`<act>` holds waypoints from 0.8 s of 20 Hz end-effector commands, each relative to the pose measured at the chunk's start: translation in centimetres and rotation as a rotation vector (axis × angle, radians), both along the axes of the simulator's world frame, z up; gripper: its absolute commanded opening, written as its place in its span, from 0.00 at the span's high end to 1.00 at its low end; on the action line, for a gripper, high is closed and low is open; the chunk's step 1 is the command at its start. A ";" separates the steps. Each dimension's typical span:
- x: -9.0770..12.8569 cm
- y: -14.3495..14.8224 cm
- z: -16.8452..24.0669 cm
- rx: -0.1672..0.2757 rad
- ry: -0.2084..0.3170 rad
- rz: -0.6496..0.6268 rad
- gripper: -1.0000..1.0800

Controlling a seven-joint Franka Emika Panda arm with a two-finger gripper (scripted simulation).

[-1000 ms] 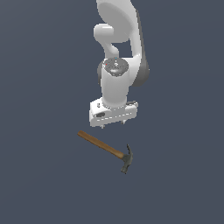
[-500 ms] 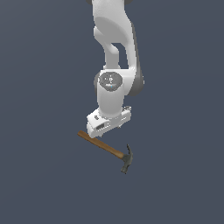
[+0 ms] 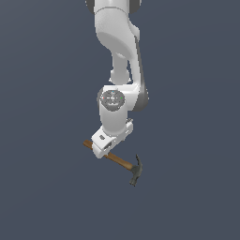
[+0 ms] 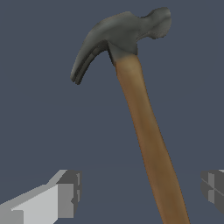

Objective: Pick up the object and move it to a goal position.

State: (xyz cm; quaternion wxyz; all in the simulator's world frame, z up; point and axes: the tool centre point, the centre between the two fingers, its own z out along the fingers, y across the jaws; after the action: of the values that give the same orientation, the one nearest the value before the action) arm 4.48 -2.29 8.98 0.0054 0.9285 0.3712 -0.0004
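The object is a small claw hammer (image 3: 123, 163) lying flat on the dark grey ground, brown wooden handle toward the exterior view's left, dark metal head (image 3: 136, 171) toward the right. My gripper (image 3: 102, 150) is low over the handle's middle and hides part of it. In the wrist view the hammer (image 4: 144, 127) runs between the two fingertips, one finger (image 4: 65, 194) on one side and the other finger (image 4: 213, 186) on the far side. The gripper (image 4: 139, 189) is open, and gaps show between each finger and the handle.
Only the plain dark grey ground (image 3: 51, 197) surrounds the hammer. The white arm (image 3: 117, 56) rises straight above the gripper.
The arm has come down toward the hammer and the hand has turned, now straddling the handle. The hammer has not moved.
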 end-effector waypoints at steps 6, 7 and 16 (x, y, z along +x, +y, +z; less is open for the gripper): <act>0.5 -0.6 -1.7 0.007 0.003 0.117 0.04; 0.5 -0.7 -1.8 0.008 0.003 0.126 0.04; 0.6 -0.9 -2.3 0.010 0.005 0.153 0.04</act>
State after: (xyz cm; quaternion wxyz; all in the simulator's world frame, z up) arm 5.05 -3.17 6.69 0.0000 0.8975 0.4411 -0.0003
